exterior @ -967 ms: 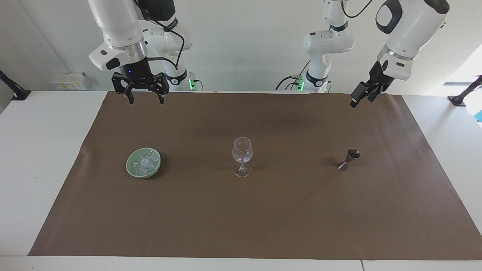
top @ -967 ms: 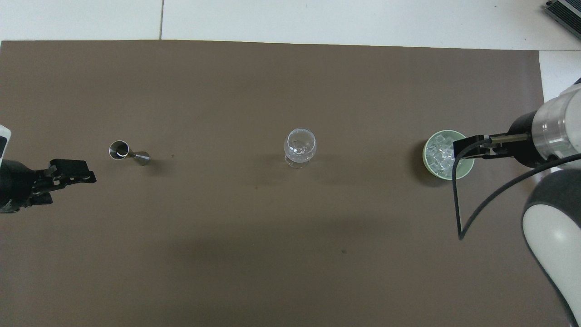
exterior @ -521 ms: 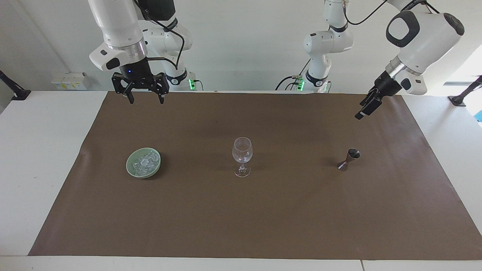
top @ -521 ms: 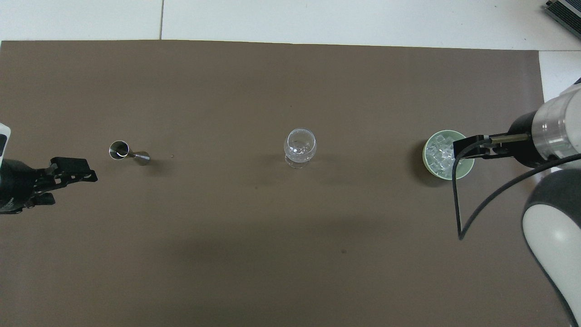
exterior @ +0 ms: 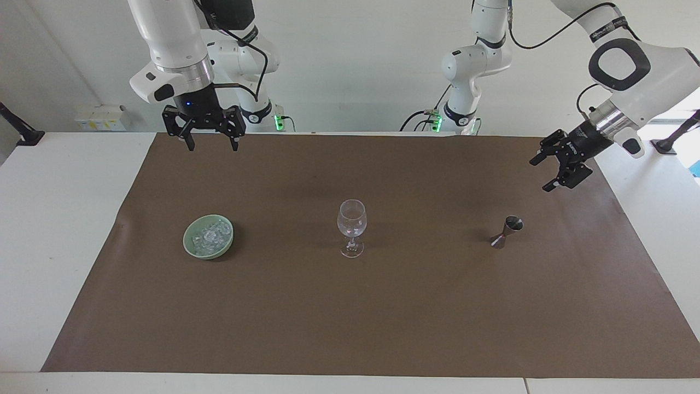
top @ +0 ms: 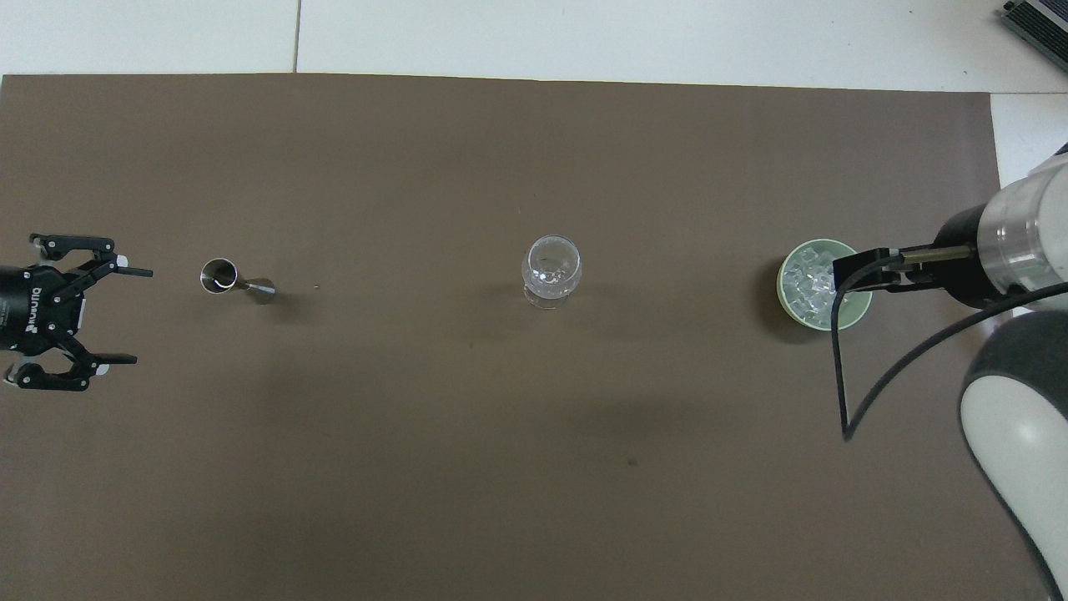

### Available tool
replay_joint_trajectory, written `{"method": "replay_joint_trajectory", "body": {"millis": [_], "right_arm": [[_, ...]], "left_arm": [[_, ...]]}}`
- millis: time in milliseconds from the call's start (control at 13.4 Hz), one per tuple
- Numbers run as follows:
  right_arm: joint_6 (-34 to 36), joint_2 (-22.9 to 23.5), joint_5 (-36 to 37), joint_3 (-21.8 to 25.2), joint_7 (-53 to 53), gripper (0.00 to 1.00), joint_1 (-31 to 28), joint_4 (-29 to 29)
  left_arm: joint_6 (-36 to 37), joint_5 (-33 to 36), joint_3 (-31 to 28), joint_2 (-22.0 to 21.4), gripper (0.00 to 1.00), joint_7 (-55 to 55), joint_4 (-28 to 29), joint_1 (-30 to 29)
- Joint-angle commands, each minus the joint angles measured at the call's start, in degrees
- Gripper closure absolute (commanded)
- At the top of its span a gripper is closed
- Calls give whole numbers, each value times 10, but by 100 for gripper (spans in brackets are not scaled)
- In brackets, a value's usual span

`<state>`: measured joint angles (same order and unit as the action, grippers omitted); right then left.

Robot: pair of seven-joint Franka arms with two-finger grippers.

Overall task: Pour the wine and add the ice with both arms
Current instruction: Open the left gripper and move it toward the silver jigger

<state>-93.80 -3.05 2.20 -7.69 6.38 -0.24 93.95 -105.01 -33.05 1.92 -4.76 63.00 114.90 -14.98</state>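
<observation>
A clear wine glass (exterior: 351, 224) (top: 551, 269) stands upright mid-mat. A pale green bowl (exterior: 205, 253) (top: 822, 243) holding the ice (exterior: 210, 235) (top: 803, 282) sits toward the right arm's end. A small metal jigger (exterior: 507, 231) (top: 236, 281) stands toward the left arm's end. No wine shows, and the jigger's inside cannot be made out. My left gripper (exterior: 538, 176) (top: 142, 315) hovers open and empty over the mat beside the jigger, clear of it. My right gripper (exterior: 211, 145) (top: 844, 272) waits open and empty, raised high over the mat at the bowl's end.
A brown mat (exterior: 383, 317) covers most of the white table (exterior: 60, 219). A black cable (top: 838, 376) loops down from the right arm's wrist. Black clamps (exterior: 19, 131) sit at the table's corners beside the robots.
My left gripper has swung lower and outward, and its wrist has turned so both spread fingers now show, pointing toward the jigger. The right arm, glass, bowl and jigger have not moved.
</observation>
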Motion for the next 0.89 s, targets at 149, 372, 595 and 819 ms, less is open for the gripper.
{"method": "replay_joint_trajectory", "body": {"millis": [149,372,595,819], "right_arm": [[4,-12,-1,-4,-15,0,-8,12],[4,-12,-1,-4,-15,0,-7,12],[5,-12,-1,-4,-15,0,-8,12],[4,-11,-1,-4,-15,0,-8,11]], "left_arm": [[-13,-74,5,44,0,30,-3,-47],[-65,-137,5,44,0,29,56,-64],[-116,-212,6,38,0,29,107,-64],[-125,-292,5,57,0,18,136,-80]]}}
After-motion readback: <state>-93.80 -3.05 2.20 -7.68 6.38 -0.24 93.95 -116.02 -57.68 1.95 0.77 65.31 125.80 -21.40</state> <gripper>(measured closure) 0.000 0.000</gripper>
